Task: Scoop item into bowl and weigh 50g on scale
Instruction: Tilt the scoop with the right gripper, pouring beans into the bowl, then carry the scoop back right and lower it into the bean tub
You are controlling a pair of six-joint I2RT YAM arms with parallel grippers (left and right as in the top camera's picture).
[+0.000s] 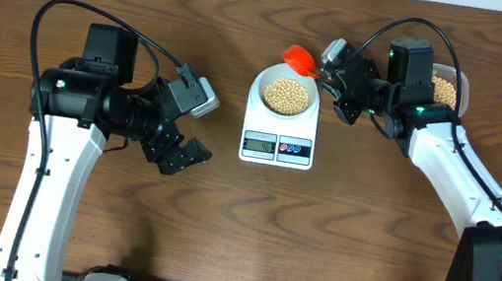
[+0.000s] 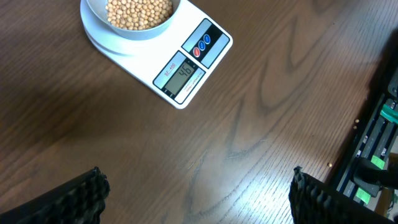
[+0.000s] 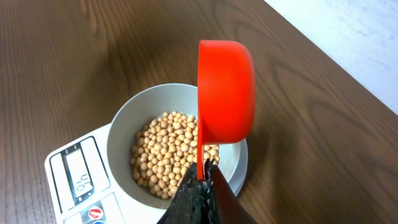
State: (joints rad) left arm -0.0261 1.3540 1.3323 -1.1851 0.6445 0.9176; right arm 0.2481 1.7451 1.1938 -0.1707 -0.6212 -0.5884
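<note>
Right gripper (image 1: 326,75) clamped on red scoop (image 3: 226,93) handle, scoop tipped sideways over bowl (image 3: 124,127) rim. Bowl sits on scale (image 1: 277,146), mid-tabletop (image 1: 215,245) toward far edge, beans (image 1: 286,93) inside. Left gripper (image 1: 187,156) spread wide, empty, left of scale.

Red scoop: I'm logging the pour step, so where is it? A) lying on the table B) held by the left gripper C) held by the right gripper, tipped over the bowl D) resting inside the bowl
C: the right gripper is shut on the handle of the red scoop, which hangs tipped above the edge of the bowl.
</note>
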